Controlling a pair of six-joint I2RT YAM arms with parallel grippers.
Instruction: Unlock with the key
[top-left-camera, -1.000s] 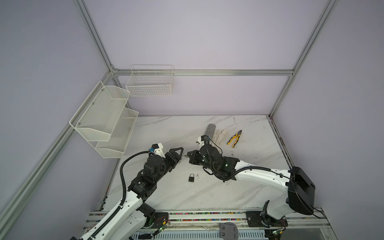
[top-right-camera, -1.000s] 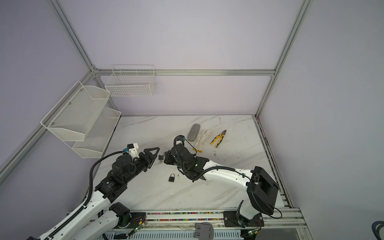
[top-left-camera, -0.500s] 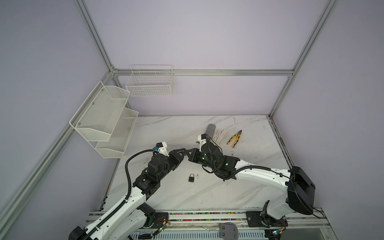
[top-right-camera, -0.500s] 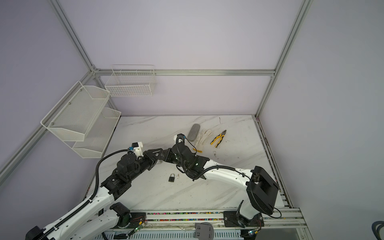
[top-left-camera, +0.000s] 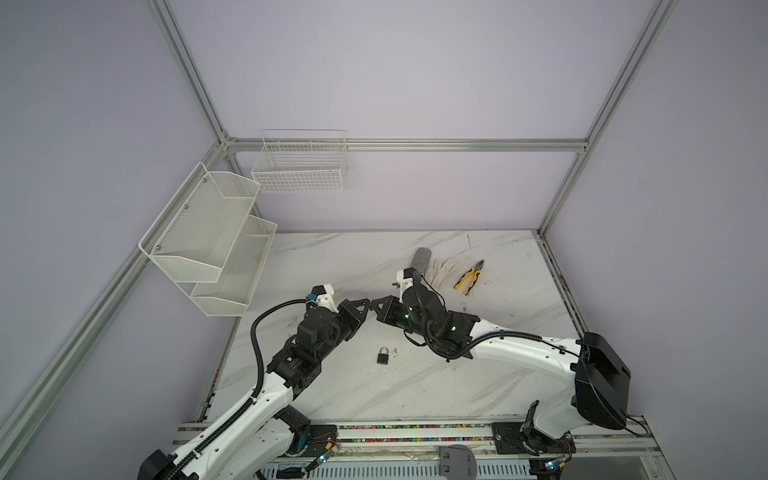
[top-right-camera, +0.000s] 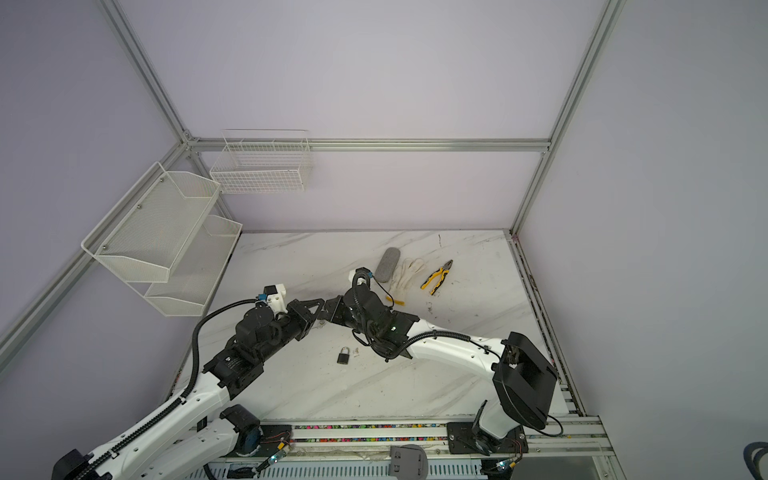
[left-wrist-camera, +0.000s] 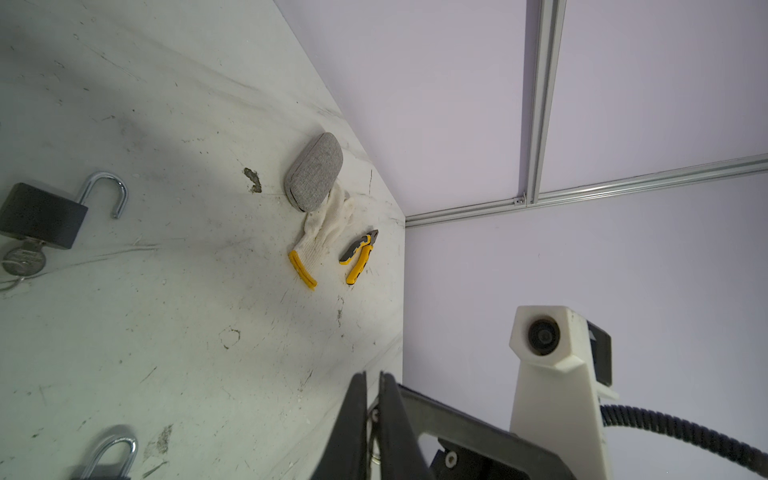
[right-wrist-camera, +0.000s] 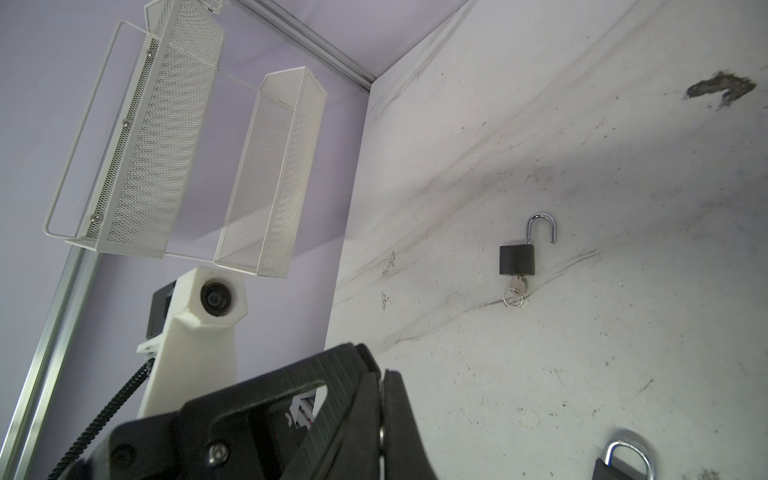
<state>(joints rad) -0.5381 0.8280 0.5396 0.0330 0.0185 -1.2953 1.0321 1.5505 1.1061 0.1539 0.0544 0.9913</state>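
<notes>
Scuffed white marble-look table (top-left-camera: 415, 395) lay beneath your two arms. Nearest you, low in the middle of a top view, a black boxy padlock (top-left-camera: 382, 356) lay flat with its steel loop seemingly seated in the body, so I judged that one not yet unlocked. Just above it in the frame your left pincer (top-left-camera: 365, 306) and right pincer (top-left-camera: 377, 307) met tip to tip over the table, both squeezed shut; whether anything small was pinched between them I could not tell. At mid-right of the right wrist view a second padlock (right-wrist-camera: 516, 258) lay with its curved loop swung free and a silver key (right-wrist-camera: 516, 286) on a ring in its base: that one looked done. Farther back, toward the upper right of the table, lay a grey fabric case (top-left-camera: 420, 259), a cream knitted glove (top-left-camera: 441, 269) and yellow-handled pliers (top-left-camera: 469, 276). White mesh shelves (top-left-camera: 208, 232) hung at the left wall.
</notes>
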